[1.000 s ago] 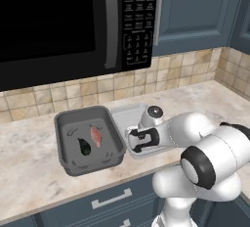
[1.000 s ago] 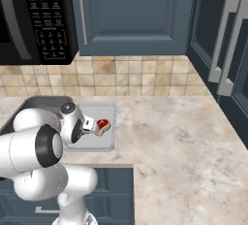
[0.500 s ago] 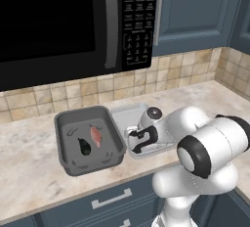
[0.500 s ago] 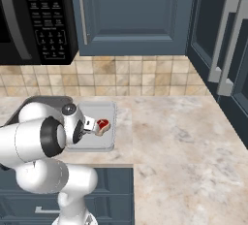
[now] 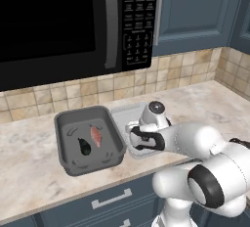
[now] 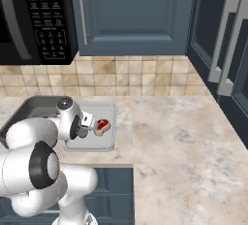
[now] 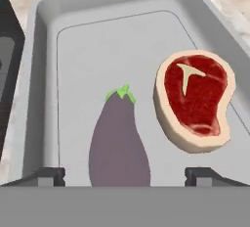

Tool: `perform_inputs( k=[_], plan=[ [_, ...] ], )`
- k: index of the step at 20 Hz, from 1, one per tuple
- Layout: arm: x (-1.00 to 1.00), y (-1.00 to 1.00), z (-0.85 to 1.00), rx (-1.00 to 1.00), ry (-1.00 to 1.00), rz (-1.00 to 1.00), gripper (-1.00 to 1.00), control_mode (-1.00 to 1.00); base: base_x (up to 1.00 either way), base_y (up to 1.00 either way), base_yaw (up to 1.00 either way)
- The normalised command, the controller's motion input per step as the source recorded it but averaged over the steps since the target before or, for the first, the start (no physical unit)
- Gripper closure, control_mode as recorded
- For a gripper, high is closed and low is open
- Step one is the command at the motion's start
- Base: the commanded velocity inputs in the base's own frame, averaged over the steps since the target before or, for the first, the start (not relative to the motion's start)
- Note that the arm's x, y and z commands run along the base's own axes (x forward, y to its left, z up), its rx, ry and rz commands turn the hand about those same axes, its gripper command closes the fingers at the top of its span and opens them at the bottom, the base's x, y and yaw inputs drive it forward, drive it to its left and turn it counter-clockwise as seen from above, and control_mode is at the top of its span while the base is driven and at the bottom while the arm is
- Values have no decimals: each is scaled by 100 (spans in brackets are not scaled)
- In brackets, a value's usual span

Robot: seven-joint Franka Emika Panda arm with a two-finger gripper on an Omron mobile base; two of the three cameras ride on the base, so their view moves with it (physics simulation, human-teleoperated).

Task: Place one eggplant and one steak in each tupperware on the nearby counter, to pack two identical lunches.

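Eggplant lay between your gripper's wide-apart jaws, flat on the pale tray's floor, untouched by either fingertip; you saw the steak just beside it.

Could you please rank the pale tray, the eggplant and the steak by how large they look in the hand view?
1. Pale grey tray, by far the largest.
2 and 3. Eggplant and steak: they look similar. The eggplant is longer but lies nearer the camera and is cut off at the bottom, so I would not rank them.
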Motion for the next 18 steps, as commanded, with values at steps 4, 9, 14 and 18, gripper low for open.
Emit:
perform_inputs(
  k=[4,9,14,18],
  plan=[
    [-56,0,79,0,13,0,-100,-100,0,0,0],
    [-88,0,38,0,17,-1,-100,-100,0,0,0],
    [-97,0,13,0,7,0,-100,-100,0,0,0],
    [-99,31,24,-3,-1,0,-100,-100,0,0,0]
  ],
)
